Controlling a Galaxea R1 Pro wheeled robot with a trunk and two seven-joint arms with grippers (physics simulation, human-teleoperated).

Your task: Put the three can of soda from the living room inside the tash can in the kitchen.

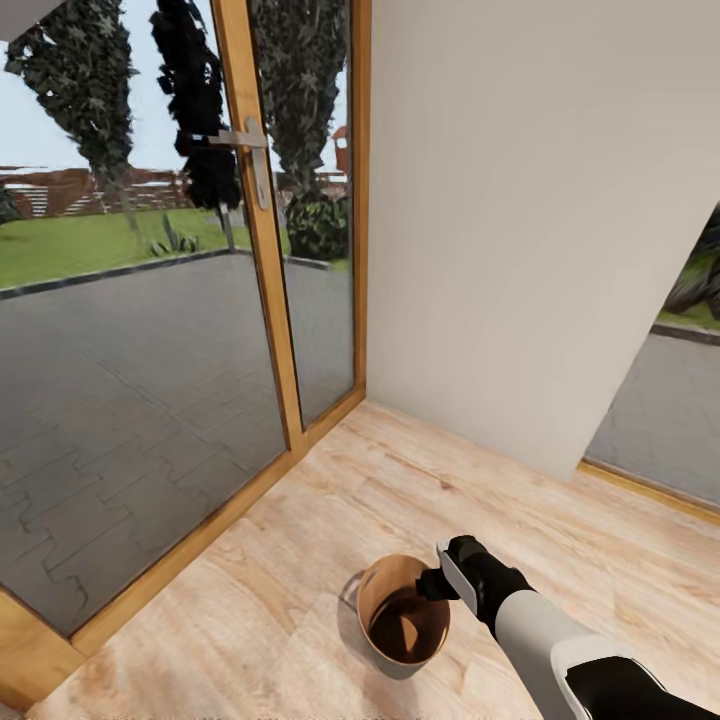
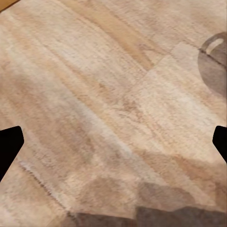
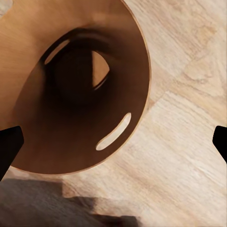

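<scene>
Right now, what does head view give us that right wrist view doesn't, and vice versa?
Head view alone: the wood-framed glass door with its metal handle, the white wall, the garden and paving outside, and the right arm reaching to the rim of the trash can, seen from outside as pale grey.

Right wrist view alone: a close look straight down into the bin's orange-brown inside, with slot openings in its wall, and the two dark fingertips set wide apart at the frame edges.

Both: the trash can and the plank floor.

The plank floor [image 1: 300,560] is overlooked from head height, facing the glass doors [image 1: 150,330]. It is viewed closely by both wrist cameras. The tash can [image 3: 71,94] is shared by head and right wrist views.
</scene>
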